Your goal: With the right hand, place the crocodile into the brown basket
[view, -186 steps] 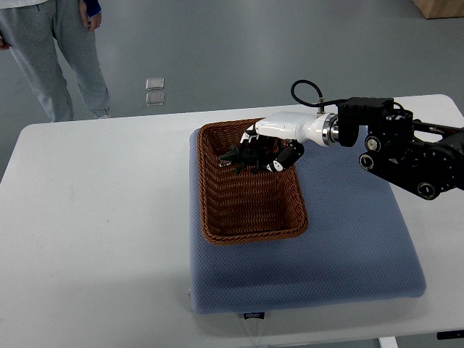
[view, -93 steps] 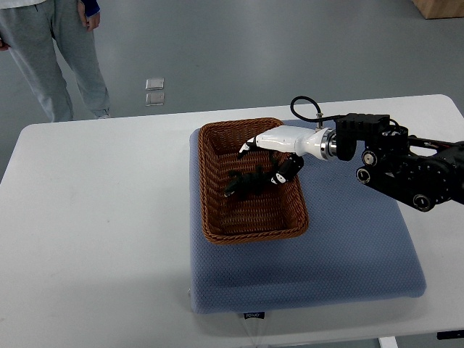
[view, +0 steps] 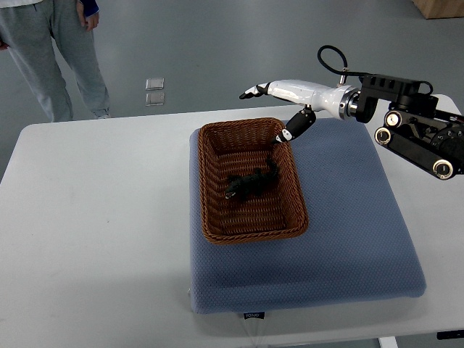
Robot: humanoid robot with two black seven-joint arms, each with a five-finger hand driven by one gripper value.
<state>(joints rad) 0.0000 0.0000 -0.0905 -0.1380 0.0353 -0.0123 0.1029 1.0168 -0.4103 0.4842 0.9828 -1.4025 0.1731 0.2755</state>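
Observation:
A dark toy crocodile lies on the floor of the brown wicker basket, near its middle. The basket stands on a blue-grey cushion. My right hand hovers above the basket's far right corner, fingers stretched out and open, holding nothing. Its arm comes in from the right edge. The left arm does not show.
The cushion rests on a white table. A person in grey trousers stands beyond the table's far left corner. Two small square plates lie on the floor behind the table.
The right hand let go of the crocodile, which dropped into the basket. The hand then opened and rose up and back to the right, away from the basket.

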